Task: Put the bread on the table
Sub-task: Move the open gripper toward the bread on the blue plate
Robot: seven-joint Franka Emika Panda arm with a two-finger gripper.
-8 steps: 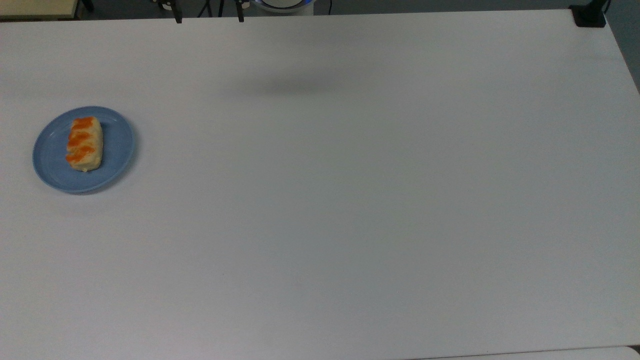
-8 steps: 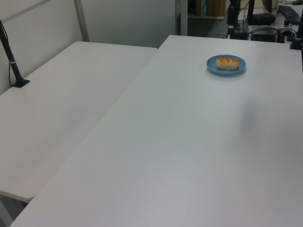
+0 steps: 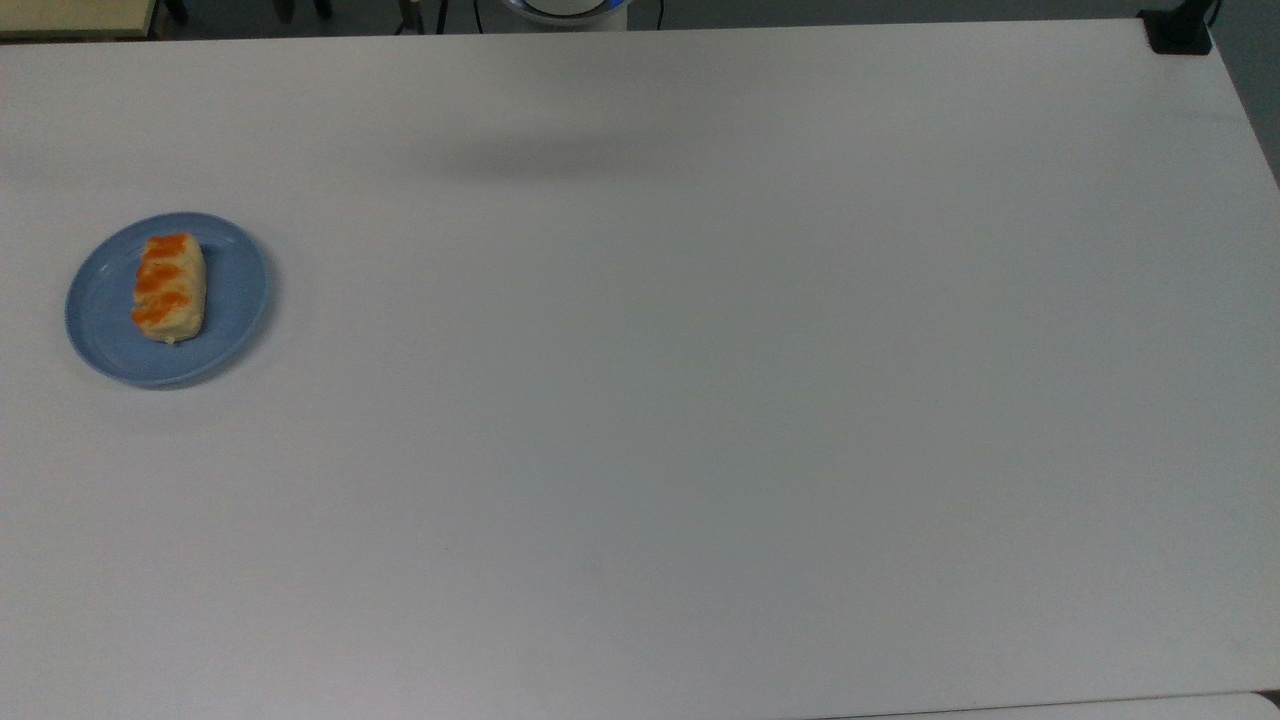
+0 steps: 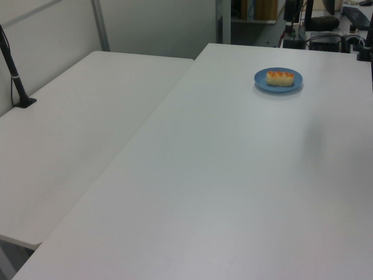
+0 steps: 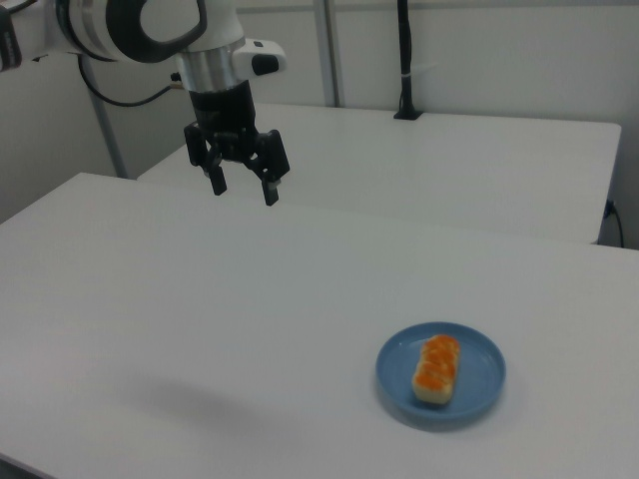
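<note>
**Bread on the plate, gripper up in the air**

Since the earlier top view, the two dark finger tips that poked in at the upper edge have slid out of the picture, and the soft shadow on the table (image 3: 700, 400) has drifted a bit toward the top view's left. The bread (image 3: 170, 287) hasn't budged.

So the bread lies flat in the blue plate (image 3: 236, 300), slightly off-centre, orange stripes up. The plate is the one container here and it sits on the table near the top view's left edge.

In the right view the gripper (image 5: 243, 185) hangs high above the table, well apart from the plate, fingers spread wide and holding nothing. The arm (image 5: 150, 25) gets cut off at the right view's top left corner. A second white table (image 4: 70, 128) butts up alongside, with a black pole (image 4: 13, 70) clamped on it.
</note>
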